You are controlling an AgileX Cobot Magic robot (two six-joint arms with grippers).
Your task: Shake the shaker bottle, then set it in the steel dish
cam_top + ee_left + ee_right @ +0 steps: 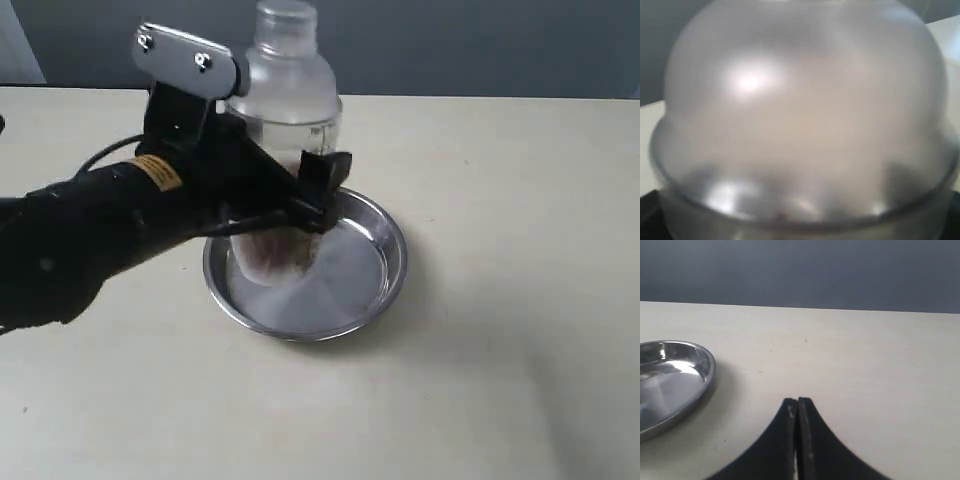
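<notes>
Black and bulky, the left arm (90,230) reaches in from the near left. Its left gripper (305,185) is clamped around the middle of the shaker bottle (290,90); one finger (325,180) presses on the bottle's near side and the other is hidden behind it. This clear bottle is held up in the air above the steel dish (375,275), toward the dish's left side. Brownish bits (275,250) sit in the bottle's lower part, and a small cap (287,15) tops the frosted dome (800,110). Above the pale table (500,330) right of the dish, the right gripper (797,430) has its two black fingers pressed together, holding nothing.
</notes>
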